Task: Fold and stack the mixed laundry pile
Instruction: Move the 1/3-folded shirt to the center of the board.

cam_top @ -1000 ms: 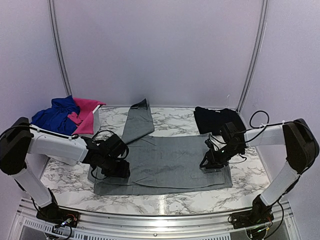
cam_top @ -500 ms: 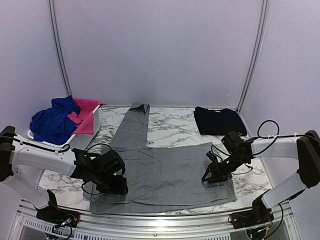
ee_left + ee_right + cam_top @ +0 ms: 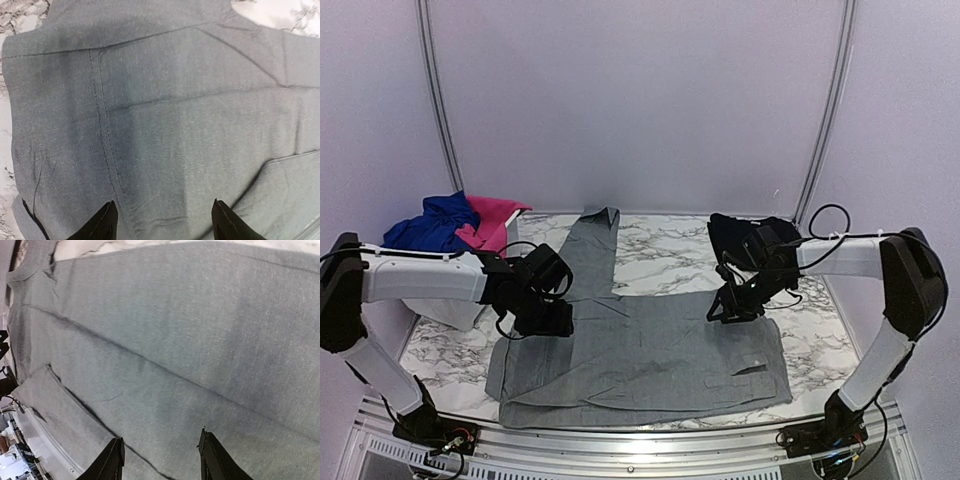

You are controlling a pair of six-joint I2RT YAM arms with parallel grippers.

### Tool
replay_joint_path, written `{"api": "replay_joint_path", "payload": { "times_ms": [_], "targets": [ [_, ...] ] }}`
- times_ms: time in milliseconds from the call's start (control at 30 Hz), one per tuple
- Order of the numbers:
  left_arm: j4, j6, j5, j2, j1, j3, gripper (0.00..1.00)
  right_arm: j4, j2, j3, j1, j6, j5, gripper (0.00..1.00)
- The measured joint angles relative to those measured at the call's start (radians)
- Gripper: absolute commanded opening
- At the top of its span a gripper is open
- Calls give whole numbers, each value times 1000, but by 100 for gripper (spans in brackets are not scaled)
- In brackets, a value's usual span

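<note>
Currently, the grey shirt (image 3: 640,340) lies flat: light, limp cloth, likely to sag. Left gripper (image 3: 162,212) and right gripper (image 3: 160,447) hover spread, empty. Pinch the near edge's left and right corners.

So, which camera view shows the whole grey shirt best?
The top external view: there the grey shirt lies spread on the table, with most of its outline visible. Each wrist view shows only a close patch of its grey cloth with seams and folds, not the whole outline.
</note>
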Motion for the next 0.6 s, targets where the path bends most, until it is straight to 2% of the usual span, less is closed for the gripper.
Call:
{"api": "replay_joint_path", "payload": {
  "times_ms": [233, 467, 600],
  "targets": [
    [9, 67, 7, 139, 14, -7, 67, 29, 84, -44, 0, -23, 27, 47],
    [58, 80, 39, 86, 14, -93, 67, 105, -12, -176, -3, -17, 0, 47],
    [46, 108, 69, 43, 15, -104, 75, 85, -53, -205, -5, -14, -6, 48]
  ]
}}
